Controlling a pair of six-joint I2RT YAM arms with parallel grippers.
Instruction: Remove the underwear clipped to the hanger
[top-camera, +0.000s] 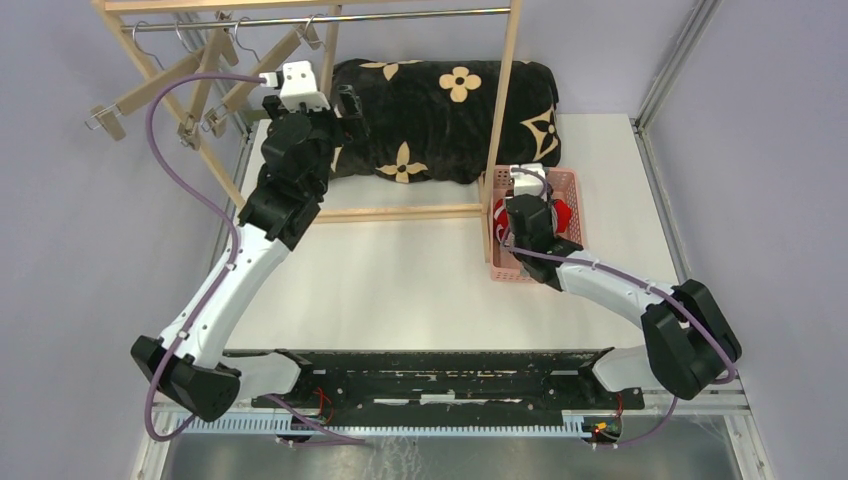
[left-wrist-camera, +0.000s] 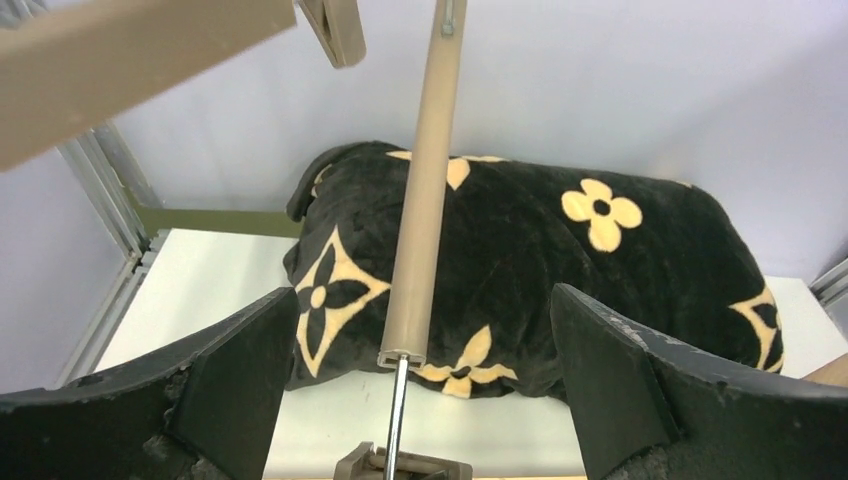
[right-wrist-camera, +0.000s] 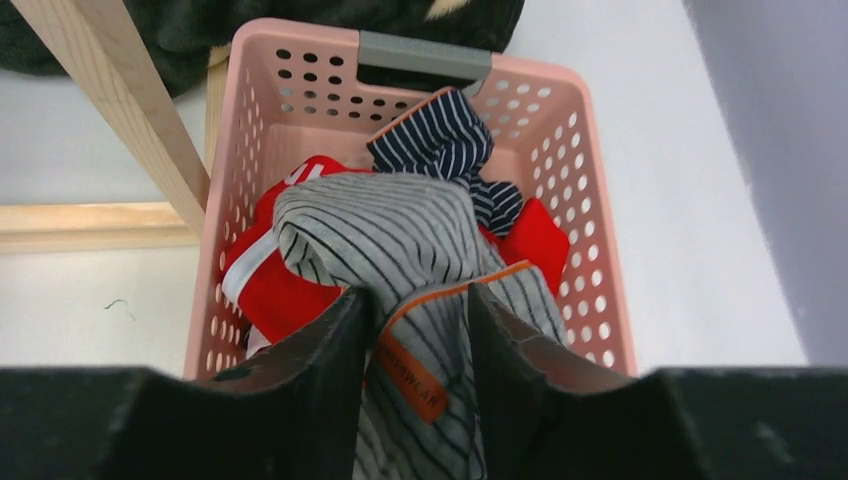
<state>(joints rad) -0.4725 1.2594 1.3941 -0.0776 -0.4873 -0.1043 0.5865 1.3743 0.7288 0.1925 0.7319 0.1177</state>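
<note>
All three pairs of underwear lie in the pink basket (right-wrist-camera: 600, 150): the navy striped pair (right-wrist-camera: 440, 140) at the back, the red pair (right-wrist-camera: 270, 290) below, and the grey-and-white pinstriped pair (right-wrist-camera: 380, 230) on top. My right gripper (right-wrist-camera: 418, 292) reaches down into the basket (top-camera: 570, 180) and its fingers are opening to let go of the pinstriped pair. My left gripper (left-wrist-camera: 422, 292) is open and empty, up by the wooden hangers (top-camera: 200, 80). One hanger's bar (left-wrist-camera: 425, 200) runs between the fingers without touching them. Its clips (left-wrist-camera: 335, 25) hold nothing.
The black floral cushion (top-camera: 450, 110) lies at the back under the wooden rack. A rack post (top-camera: 500, 130) stands right beside the basket's left wall. The rack's base rail (top-camera: 400, 213) crosses the table. Walls close in on both sides.
</note>
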